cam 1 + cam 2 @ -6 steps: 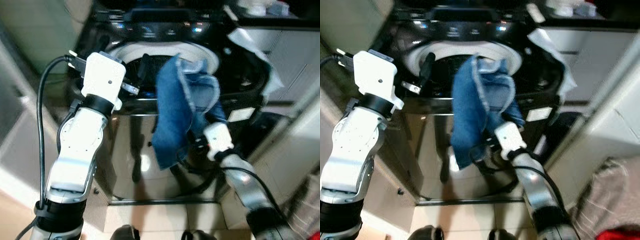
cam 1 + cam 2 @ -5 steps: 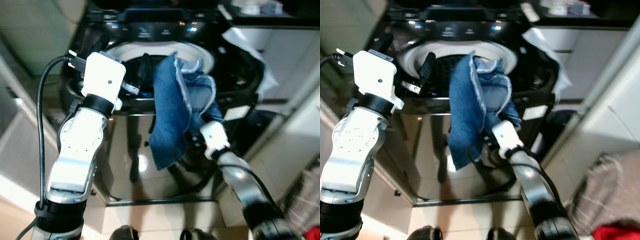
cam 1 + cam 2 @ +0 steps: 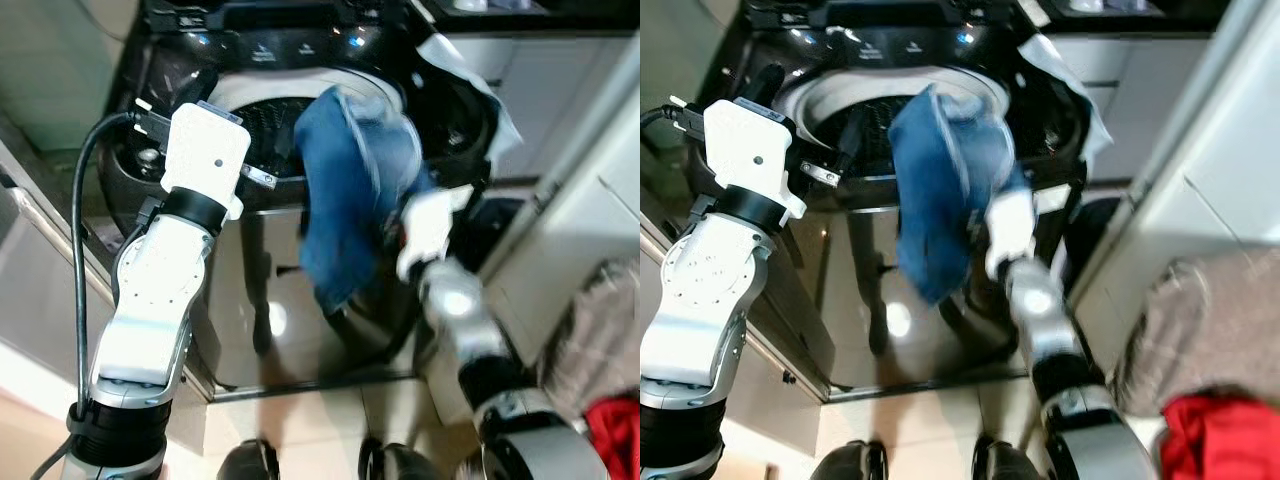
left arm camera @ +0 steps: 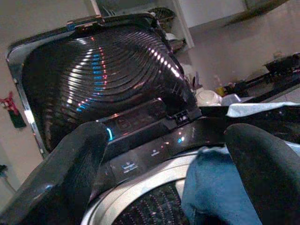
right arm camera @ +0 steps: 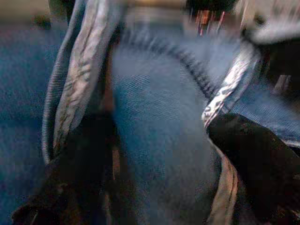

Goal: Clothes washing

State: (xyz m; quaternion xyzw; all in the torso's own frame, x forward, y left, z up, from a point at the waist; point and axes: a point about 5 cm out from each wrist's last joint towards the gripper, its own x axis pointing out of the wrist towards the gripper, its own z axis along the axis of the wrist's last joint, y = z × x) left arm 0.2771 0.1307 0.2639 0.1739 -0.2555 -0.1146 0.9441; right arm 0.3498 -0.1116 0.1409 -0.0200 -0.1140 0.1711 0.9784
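A blue denim garment [image 3: 345,190] hangs over the front rim of the black top-load washer [image 3: 250,290], part of it above the drum opening [image 3: 250,115]. My right gripper [image 5: 164,154] is open at the denim garment, and its white wrist [image 3: 428,228] sits just right of the cloth. Beside the drum's left rim, my left gripper [image 4: 164,159] stands open with nothing between its fingers. The washer's lid [image 4: 93,79] stands raised behind the lit control panel [image 3: 300,50].
A white cloth [image 3: 470,75] lies on the washer's right corner. A beige heap [image 3: 1200,320] and a red cloth [image 3: 1215,440] sit low on the right, by a white cabinet [image 3: 1230,150]. My feet [image 3: 850,462] stand on tile before the washer.
My right arm has moved only slightly at the denim; it is blurred by motion. The camera has shifted, bringing the laundry heap into view. The left arm holds still.
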